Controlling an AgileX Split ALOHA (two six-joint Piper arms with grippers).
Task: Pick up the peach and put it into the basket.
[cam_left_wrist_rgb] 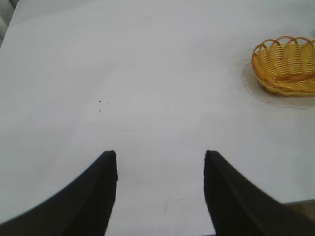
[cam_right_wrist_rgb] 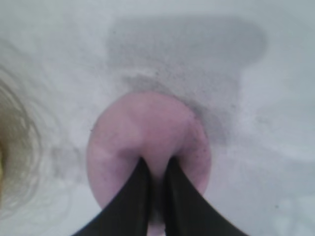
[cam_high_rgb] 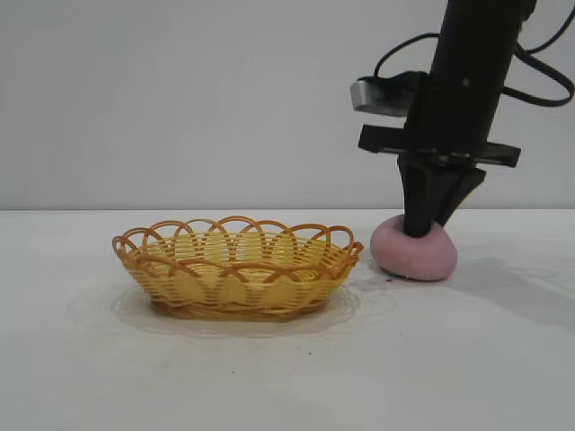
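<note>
- Pinching the top of the peach (cam_high_rgb: 415, 250), the right pincer (cam_high_rgb: 420, 230) is seen lowered straight down from its dark arm at the right of the exterior view.
- In the right wrist view the right pincer (cam_right_wrist_rgb: 156, 173) is shown narrowed, with the two dark fingers (cam_right_wrist_rgb: 133, 196) almost together and a ridge of pink flesh of the peach (cam_right_wrist_rgb: 147, 132) squeezed between them.
- The peach is found resting on the white desk (cam_high_rgb: 287, 377), its underside in contact with the surface.
- A soft shadow is cast on the desk beyond the peach in the right wrist view.
- The basket (cam_high_rgb: 236, 267) is set on the desk just beside the peach, toward the left of the exterior view, with a small gap left between its scalloped rim and the fruit; nothing can be seen inside it from this level angle.
- The left pincer (cam_left_wrist_rgb: 160, 162) is held wide apart above bare desk, with nothing between its fingers (cam_left_wrist_rgb: 101, 182).
- From the left wrist view, the basket (cam_left_wrist_rgb: 285, 66) is seen well away from the left pincer, at the edge of the picture.
</note>
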